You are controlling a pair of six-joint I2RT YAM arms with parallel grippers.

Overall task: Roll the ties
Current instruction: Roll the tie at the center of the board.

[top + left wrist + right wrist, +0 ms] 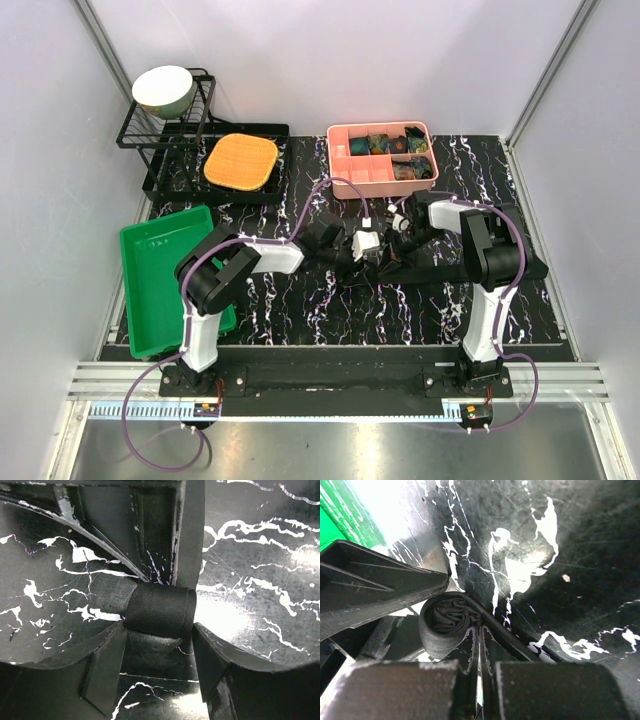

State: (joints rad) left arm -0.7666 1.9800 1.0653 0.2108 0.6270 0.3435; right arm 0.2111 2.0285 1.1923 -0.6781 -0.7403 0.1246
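Observation:
A black tie is partly rolled into a tight roll (160, 611) on the black marbled table. In the right wrist view the roll (445, 622) shows its spiral end, and its loose tail (512, 642) runs off to the right. My right gripper (481, 637) is shut, pinching the tie at the roll's edge; its fingers (187, 535) come in from above in the left wrist view. My left gripper (159, 632) is open, with a fingertip (112, 655) at each end of the roll. Both grippers meet mid-table: the left gripper (362, 245), the right gripper (393, 250).
A pink divided box (345, 134) at the back holds several rolled patterned ties (385, 145). A green tray (160, 280) lies at the left. A black rack (170, 135) with a bowl (163, 88) and an orange pad (241, 161) stand at the back left.

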